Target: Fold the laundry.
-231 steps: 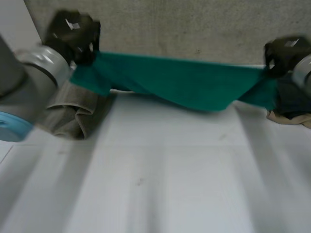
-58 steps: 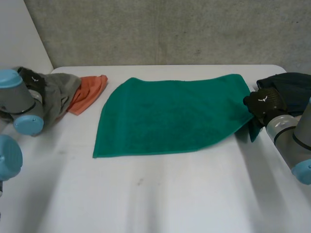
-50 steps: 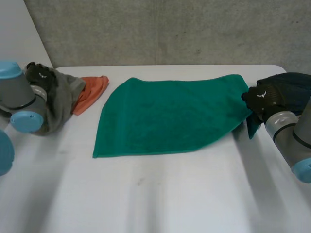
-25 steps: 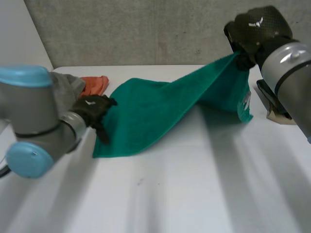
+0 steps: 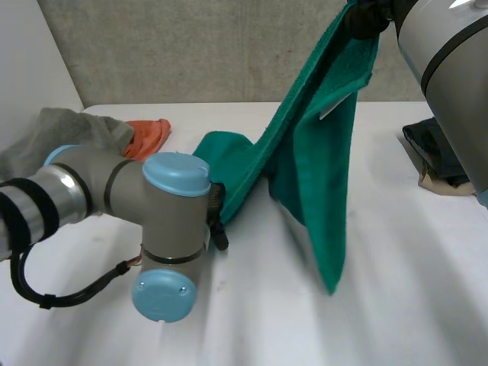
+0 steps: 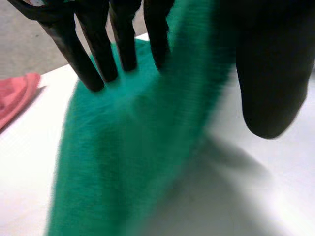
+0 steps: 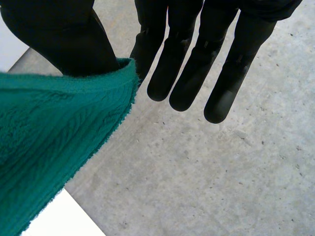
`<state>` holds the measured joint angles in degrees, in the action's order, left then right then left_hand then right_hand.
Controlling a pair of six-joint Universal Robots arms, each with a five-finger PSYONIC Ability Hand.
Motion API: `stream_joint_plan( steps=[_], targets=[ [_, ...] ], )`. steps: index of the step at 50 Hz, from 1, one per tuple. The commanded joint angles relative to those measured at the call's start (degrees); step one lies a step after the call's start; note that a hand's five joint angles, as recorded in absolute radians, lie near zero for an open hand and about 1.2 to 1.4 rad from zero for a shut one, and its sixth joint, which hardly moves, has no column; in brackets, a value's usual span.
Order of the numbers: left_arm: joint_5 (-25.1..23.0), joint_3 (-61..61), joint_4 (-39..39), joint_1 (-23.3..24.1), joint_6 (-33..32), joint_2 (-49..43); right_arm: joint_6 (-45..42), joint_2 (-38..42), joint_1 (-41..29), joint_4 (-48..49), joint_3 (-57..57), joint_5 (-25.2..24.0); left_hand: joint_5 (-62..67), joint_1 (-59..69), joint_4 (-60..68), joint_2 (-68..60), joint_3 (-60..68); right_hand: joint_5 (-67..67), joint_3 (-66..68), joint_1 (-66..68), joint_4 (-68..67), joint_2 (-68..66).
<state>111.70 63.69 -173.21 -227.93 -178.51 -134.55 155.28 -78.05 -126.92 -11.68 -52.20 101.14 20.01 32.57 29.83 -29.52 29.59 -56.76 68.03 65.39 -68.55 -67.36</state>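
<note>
A green towel [image 5: 320,168] hangs from my right hand [image 5: 364,17], raised high at the table's far right; its lower left part still lies on the white table [image 5: 396,305]. In the right wrist view the thumb [image 7: 64,39] and one finger pinch the towel's corner [image 7: 49,137], while the other fingers [image 7: 182,59] stay straight. In the left wrist view my left hand [image 6: 125,44] is at the towel's left end, straight fingertips resting on the towel [image 6: 138,147], thumb [image 6: 268,88] apart beside its edge. In the head view, the left arm [image 5: 164,221] lies across the front.
A grey cloth [image 5: 69,130] and an orange cloth [image 5: 149,133] lie at the table's far left. A dark garment pile [image 5: 438,149] sits at the right edge on something beige [image 5: 450,185]. A concrete wall [image 5: 191,46] stands behind.
My right hand has lifted the towel's right corner from table height to high above it. My left arm has swung in from the grey cloth to the towel's left end.
</note>
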Motion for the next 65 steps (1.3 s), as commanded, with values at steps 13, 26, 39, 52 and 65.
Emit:
stream_joint_plan(
  steps=[13, 26, 39, 52, 65],
  targets=[
    [-11.83, 9.86, -1.61, -17.45, -18.61, 24.49, -10.61, 0.44, 17.66, -0.63, -18.1, -8.32, 49.99, 47.43, 50.17, -50.48, 50.41, -13.24, 11.97, 14.61, -11.45, -12.64],
    [-21.7, -0.98, -3.02, -24.14, -38.74, 8.47, -16.5, 19.48, 22.41, 7.36, -19.89, -18.09, 49.99, 47.43, 50.17, -50.48, 50.41, -13.24, 11.97, 14.61, -11.45, -12.64],
    [-22.4, -49.96, -9.94, -21.85, -38.85, -9.68, -14.66, 36.56, 20.66, 28.53, 16.32, -13.17, 49.99, 47.43, 50.17, -50.48, 50.41, -13.24, 11.97, 14.61, -11.45, -12.64],
    [-20.47, -40.33, -24.81, -23.08, -26.54, -1.25, -7.98, 29.88, 19.43, 52.64, 9.94, -13.69, 49.99, 47.43, 50.17, -50.48, 50.41, -13.24, 11.97, 14.61, -11.45, -12.64],
    [-24.07, -17.31, -25.34, -25.37, -26.89, 1.39, -8.24, 26.37, 20.13, 48.95, -10.54, -15.27, 49.99, 47.43, 50.17, -50.48, 50.41, -13.24, 11.97, 14.61, -11.45, -12.64]
  ],
)
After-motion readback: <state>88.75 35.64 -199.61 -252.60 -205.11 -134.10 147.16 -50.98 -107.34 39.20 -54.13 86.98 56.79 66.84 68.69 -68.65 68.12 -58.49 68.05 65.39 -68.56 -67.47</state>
